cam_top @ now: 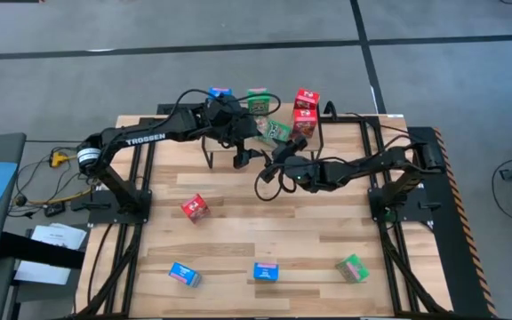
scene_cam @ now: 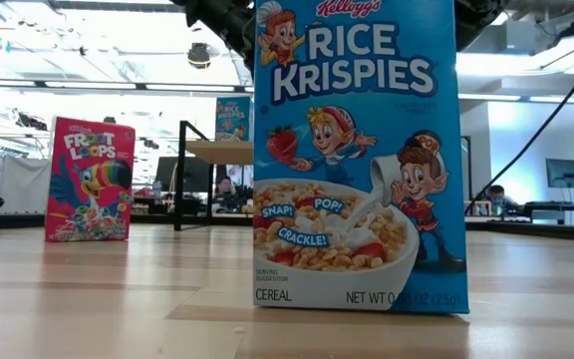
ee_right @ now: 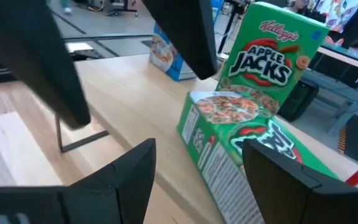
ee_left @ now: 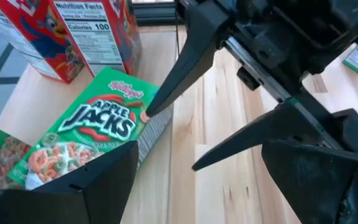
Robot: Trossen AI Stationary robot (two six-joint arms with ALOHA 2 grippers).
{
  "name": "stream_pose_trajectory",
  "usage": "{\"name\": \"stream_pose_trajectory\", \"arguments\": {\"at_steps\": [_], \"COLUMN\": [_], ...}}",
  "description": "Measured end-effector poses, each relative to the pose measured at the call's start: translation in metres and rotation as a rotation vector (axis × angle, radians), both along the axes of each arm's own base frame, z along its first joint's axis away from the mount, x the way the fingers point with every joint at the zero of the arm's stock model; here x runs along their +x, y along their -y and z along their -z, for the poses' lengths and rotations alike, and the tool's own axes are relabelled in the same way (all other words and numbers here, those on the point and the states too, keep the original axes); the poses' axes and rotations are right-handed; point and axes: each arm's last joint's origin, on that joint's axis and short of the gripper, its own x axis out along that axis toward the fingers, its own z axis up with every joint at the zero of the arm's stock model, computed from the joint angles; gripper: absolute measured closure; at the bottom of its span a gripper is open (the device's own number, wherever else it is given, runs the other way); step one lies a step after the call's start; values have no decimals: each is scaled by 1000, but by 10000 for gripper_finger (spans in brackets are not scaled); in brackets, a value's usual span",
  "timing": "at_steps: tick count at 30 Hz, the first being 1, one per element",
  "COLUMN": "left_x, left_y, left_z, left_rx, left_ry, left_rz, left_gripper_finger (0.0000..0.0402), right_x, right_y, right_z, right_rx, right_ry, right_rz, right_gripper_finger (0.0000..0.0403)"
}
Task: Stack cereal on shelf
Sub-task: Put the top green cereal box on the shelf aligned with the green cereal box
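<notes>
The shelf (cam_top: 238, 133) stands at the table's far middle. On it are an upright blue box (cam_top: 220, 92), an upright green box (cam_top: 258, 100), two upright red boxes (cam_top: 306, 105) and a green box lying flat (cam_top: 278, 131). My right gripper (cam_top: 290, 147) is open at the lying green box (ee_right: 229, 143), one finger over its face, the other beside it above the board. My left gripper (cam_top: 249, 140) is open and hovers over the shelf, just left of that box. My right gripper has one fingertip (ee_left: 149, 114) at the long edge (ee_left: 157, 124) of the lying green box, coming from the near right and slanting down. I cannot tell whether it touches. The box lies flat on the shelf board.
On the tabletop stand a red box (cam_top: 195, 207), two blue boxes (cam_top: 184, 275) (cam_top: 266, 271) and a green box (cam_top: 352, 268). The near blue box (scene_cam: 357, 150) fills the low view, with the red box (scene_cam: 89, 179) to its left. The two grippers are close together.
</notes>
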Motion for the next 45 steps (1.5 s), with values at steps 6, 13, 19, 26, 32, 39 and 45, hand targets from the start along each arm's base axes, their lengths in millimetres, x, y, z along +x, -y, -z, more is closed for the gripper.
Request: {"name": "stream_pose_trajectory", "arguments": {"at_steps": [6,13,19,26,32,39,45], "left_x": [-11,-29,-40,-42,-39,-36,-35], "left_y": [5,12,17,18,13,5,-2], "left_z": [-5,-19,-14,31,44,35,39], "left_rx": [-7,-13,-53,-70,30,193,223], "left_ry": [-49,-64,-176,-191,-71,-13,-32], "left_rz": [10,12,26,13,-61,-163,-159], "left_gripper_finger": [70,70,70,70,70,70,70], "right_x": [-5,-27,-58,-82,-75,-58,-43], "right_y": [-17,-40,-60,-73,-64,-38,-20], "right_z": [-13,-39,-52,-47,-30,-5,5], "right_rx": [-75,-58,29,135,213,257,269], "right_ry": [-58,-52,-91,-159,-170,-182,-133], "right_rz": [-74,-143,-187,-185,-92,49,103], "right_gripper_finger": [141,141,141,142,142,142,143]}}
